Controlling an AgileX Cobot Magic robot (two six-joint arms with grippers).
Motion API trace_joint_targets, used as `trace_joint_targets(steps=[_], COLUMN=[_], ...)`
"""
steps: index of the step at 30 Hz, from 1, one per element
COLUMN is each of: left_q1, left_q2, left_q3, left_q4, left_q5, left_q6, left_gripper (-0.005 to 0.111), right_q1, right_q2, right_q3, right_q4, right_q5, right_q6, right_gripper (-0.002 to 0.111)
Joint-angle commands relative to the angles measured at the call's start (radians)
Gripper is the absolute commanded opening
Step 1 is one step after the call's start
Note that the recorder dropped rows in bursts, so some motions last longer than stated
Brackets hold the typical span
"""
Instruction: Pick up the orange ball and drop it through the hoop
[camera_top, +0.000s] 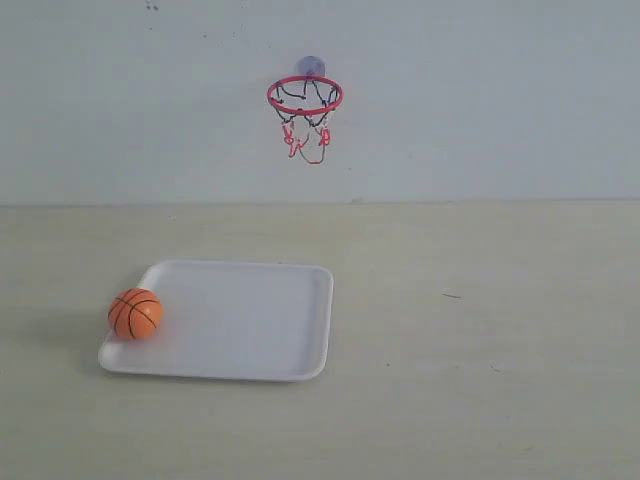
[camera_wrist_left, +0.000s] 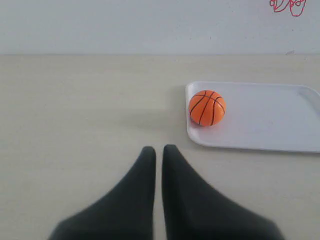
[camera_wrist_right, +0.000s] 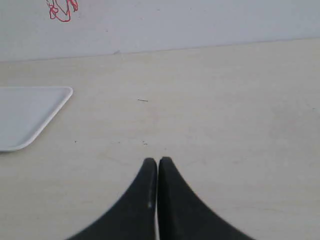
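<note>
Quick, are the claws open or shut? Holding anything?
Left claw: shut, holding nothing.
Right claw: shut, holding nothing.

exterior: raised, mid-range, faces wall (camera_top: 500, 100) across table (camera_top: 520, 400) | left wrist: low, behind left gripper (camera_wrist_left: 158, 148), faces wall | right wrist: low, behind right gripper (camera_wrist_right: 157, 160), faces wall | shared by all: tray (camera_top: 260, 360), hoop (camera_top: 305, 95)
</note>
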Motion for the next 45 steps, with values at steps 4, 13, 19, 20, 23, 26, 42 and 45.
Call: trace_joint_targets(steps=[4, 13, 19, 20, 23, 26, 42, 45], left_q1=[0.003, 0.003, 0.003, 0.003, 0.003, 0.003, 0.003, 0.003], left_q2=[-0.004, -0.004, -0.004, -0.004, -0.004, -0.004, -0.004, -0.004], left_q3=[0.004, 0.004, 0.004, 0.004, 0.004, 0.004, 0.004, 0.004], left_q4=[0.001, 0.001, 0.001, 0.001, 0.001, 0.001, 0.015, 0.015], left_q5=[-0.003, -0.003, -0.003, -0.003, -0.003, -0.003, -0.520, -0.798], left_q6=[-0.002, -0.002, -0.002, -0.002, -0.002, -0.002, -0.004, 0.006], left_gripper=[0.004, 0.004, 0.004, 0.004, 0.004, 0.004, 0.004, 0.004], right_q1=[0.001, 0.001, 0.001, 0.001, 0.001, 0.001, 0.001, 0.001], right_q2=[-0.004, -0.004, -0.004, -0.004, -0.004, -0.004, -0.004, -0.004], right_q3=[0.000, 0.000, 0.000, 0.000, 0.000, 0.000, 0.000, 0.000], right_q4=[-0.001, -0.001, -0.001, -0.001, -0.001, -0.001, -0.001, -0.001], right_q5=[-0.003, -0.005, -0.005, -0.005, -0.008, -0.008, -0.008, -0.008], right_q6=[-0.002, -0.002, -0.002, -0.002, -0.002, -0.002, -0.002, -0.002], right_gripper=[0.000, 0.000, 0.000, 0.000, 0.000, 0.000, 0.000, 0.000])
